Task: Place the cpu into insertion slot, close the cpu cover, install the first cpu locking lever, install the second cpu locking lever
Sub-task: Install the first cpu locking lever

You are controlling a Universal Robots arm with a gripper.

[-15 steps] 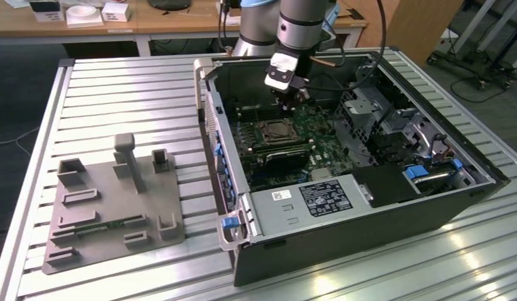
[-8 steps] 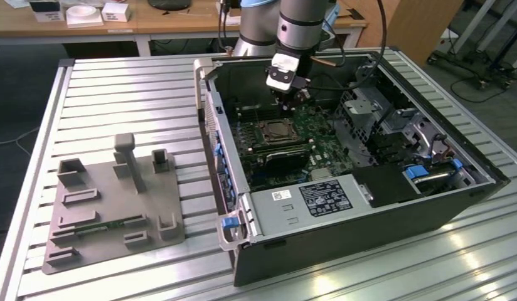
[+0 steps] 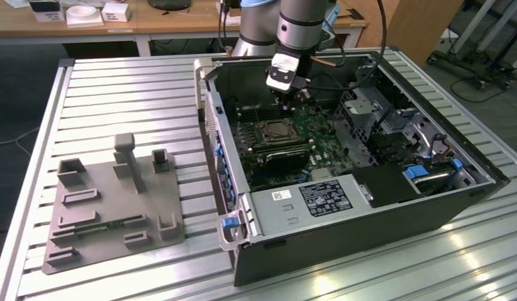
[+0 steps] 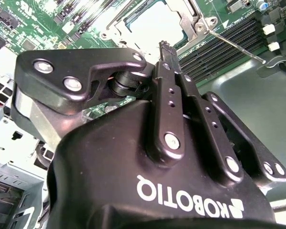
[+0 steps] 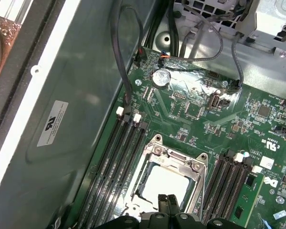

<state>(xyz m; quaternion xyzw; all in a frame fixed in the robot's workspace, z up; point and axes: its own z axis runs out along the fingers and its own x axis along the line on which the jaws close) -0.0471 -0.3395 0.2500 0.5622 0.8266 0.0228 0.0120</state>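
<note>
CPU (image 5: 164,183) sits in the insertion slot (image 3: 263,133), and the cpu cover (image 5: 196,177) looks down flat around it. One locking lever (image 4: 234,46) angles free off the slot's corner, over the memory slots (image 4: 238,28), so we judge a lever step is in hand. We'd push low on the rod with a finger's side and sweep it under its hook, staying clear of the CPU top. Gripper (image 5: 168,200) hangs just above the slot's edge. The arm points steeply down at it, fingers pressed together, pinching nothing.
</note>
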